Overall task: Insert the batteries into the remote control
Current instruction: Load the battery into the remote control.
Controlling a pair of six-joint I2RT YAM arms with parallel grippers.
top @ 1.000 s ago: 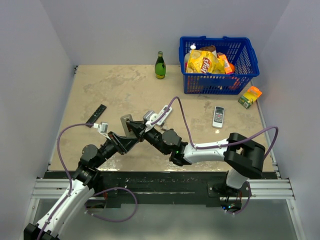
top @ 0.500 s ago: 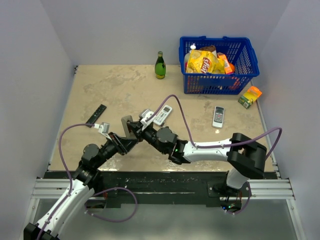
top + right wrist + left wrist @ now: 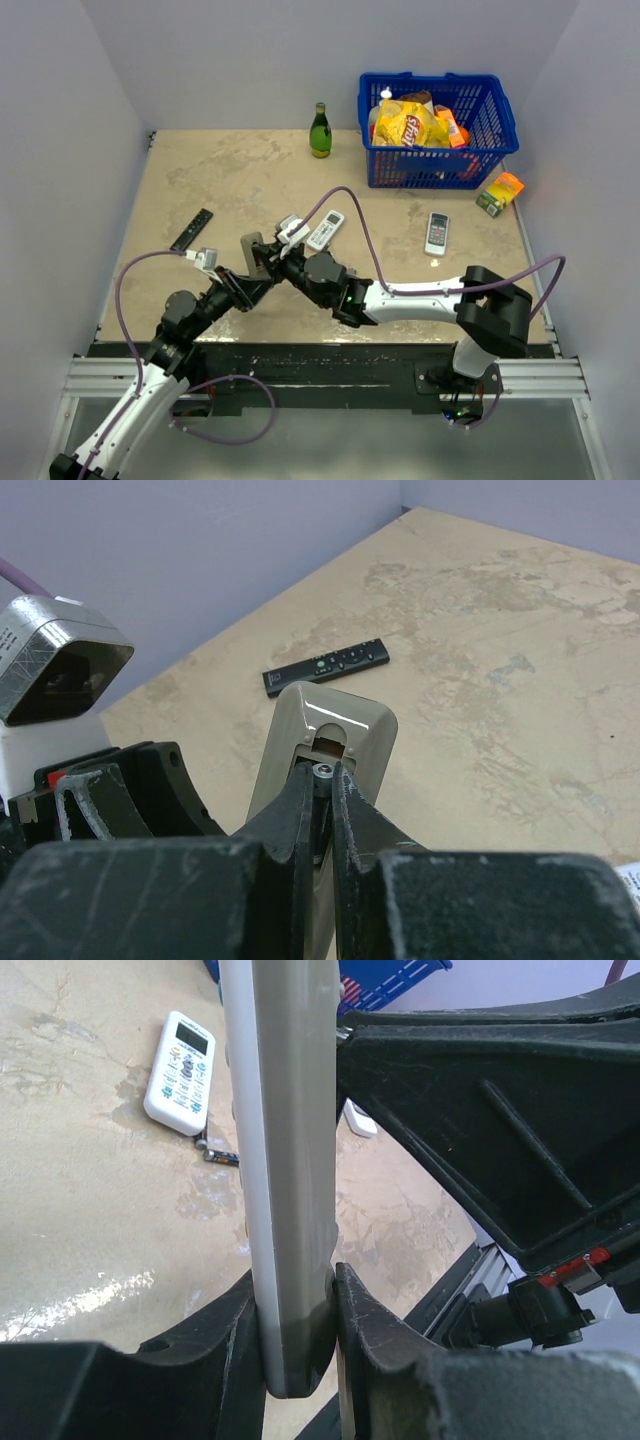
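Two arms meet over the middle of the table point(image 3: 200, 170), and the work, as I judge it, is only at the first battery. The left gripper point(image 3: 296, 1305) is closed on the lower end of the remote control point(image 3: 285, 1140) and holds it upright above the table, with the grey back turned to the other arm. The cover is off, and a small open compartment shows at the upper end of the back. The right gripper point(image 3: 319, 795) is closed on one of the batteries point(image 3: 322, 771). Its end is right at this opening, but it is not yet seated as far as I can tell. A second small dark cylinder point(image 3: 222, 1157), probably the other battery, lies on the table just beside a white remote point(image 3: 180, 1072) and remains to be loaded.
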